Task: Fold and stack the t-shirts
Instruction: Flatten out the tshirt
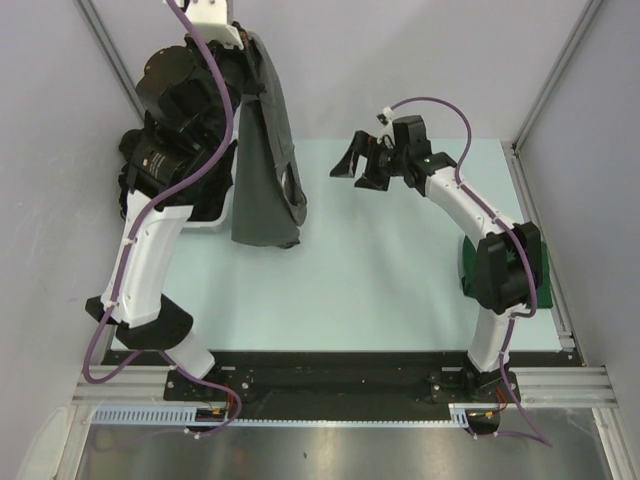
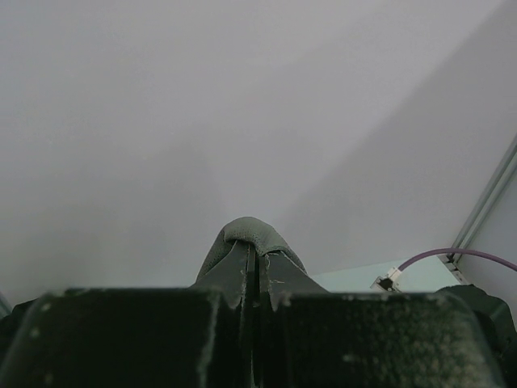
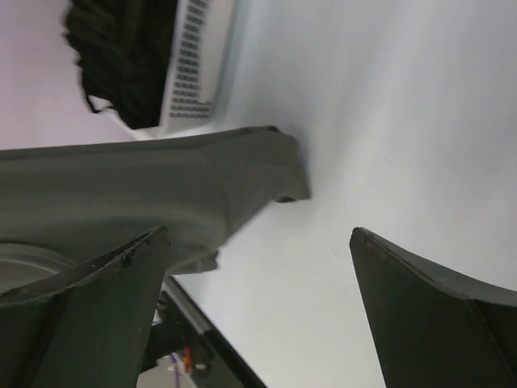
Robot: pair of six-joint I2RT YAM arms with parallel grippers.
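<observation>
My left gripper [image 1: 243,42] is raised high at the back left and shut on a fold of the charcoal grey t-shirt [image 1: 265,170]. The shirt hangs down from it, its lower edge near the pale table. In the left wrist view the fabric [image 2: 252,241] bulges out between the closed fingertips of the left gripper [image 2: 258,260]. My right gripper [image 1: 358,168] is open and empty, right of the hanging shirt and facing it. In the right wrist view the right gripper [image 3: 258,234] is open, with the grey shirt [image 3: 161,178] ahead. A dark green t-shirt [image 1: 546,272] lies by the right arm's base.
A white plastic basket [image 1: 212,216] stands at the left under my left arm; it also shows in the right wrist view [image 3: 194,65]. Black shirts [image 1: 135,150] are heaped in it [image 3: 121,48]. Grey walls and metal rails [image 1: 545,60] bound the pale table [image 1: 380,280].
</observation>
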